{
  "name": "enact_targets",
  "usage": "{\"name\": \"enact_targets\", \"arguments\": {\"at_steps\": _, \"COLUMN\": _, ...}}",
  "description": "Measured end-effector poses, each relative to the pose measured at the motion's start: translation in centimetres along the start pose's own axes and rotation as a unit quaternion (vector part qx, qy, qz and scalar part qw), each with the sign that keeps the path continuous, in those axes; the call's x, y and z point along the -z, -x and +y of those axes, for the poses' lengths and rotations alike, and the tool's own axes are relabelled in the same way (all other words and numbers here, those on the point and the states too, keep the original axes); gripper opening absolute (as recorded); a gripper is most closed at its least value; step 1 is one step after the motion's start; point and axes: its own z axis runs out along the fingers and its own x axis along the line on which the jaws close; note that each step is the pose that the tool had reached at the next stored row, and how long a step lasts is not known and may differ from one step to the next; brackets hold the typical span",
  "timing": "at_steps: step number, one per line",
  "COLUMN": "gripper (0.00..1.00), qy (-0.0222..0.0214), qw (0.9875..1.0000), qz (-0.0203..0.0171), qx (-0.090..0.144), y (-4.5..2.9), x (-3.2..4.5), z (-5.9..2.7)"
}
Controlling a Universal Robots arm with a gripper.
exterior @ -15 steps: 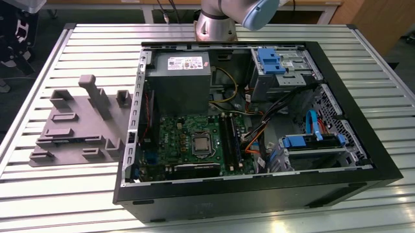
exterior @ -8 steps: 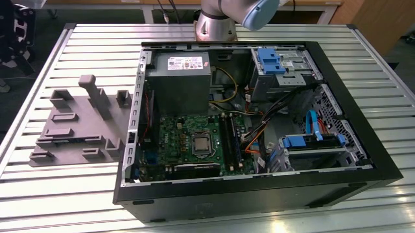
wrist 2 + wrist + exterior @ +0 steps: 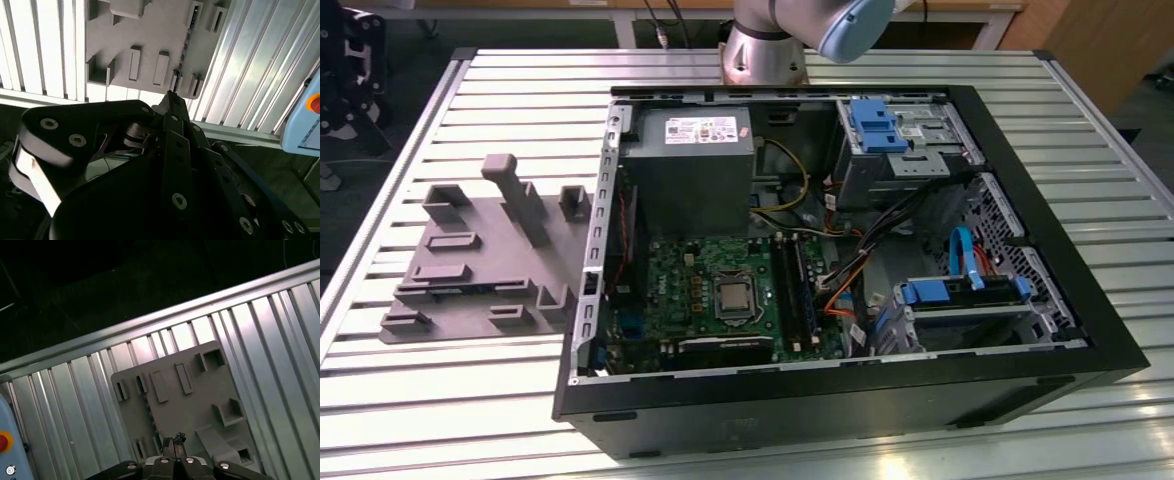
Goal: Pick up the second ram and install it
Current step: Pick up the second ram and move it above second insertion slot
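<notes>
In both wrist views the gripper (image 3: 171, 96) (image 3: 173, 441) hangs over the block (image 3: 150, 30) (image 3: 190, 410), tips pressed together, holding nothing. The ram (image 3: 186, 40) (image 3: 150, 415) stands on edge in the block. The exterior view shows the open computer (image 3: 854, 400) beside it.

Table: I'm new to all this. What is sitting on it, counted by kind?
open computer case: 1
grey plastic fixture: 1
thin dark memory stick, standing on edge in the fixture: 1
Total: 3
</notes>
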Motion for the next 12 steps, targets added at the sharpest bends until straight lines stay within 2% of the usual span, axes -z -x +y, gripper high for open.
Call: {"name": "enact_targets", "arguments": {"at_steps": 12, "gripper": 0.11, "qy": -0.0001, "qw": 1.0000, "qz": 0.0001, "qx": 0.003, "y": 0.00, "x": 0.00, "z": 0.00}}
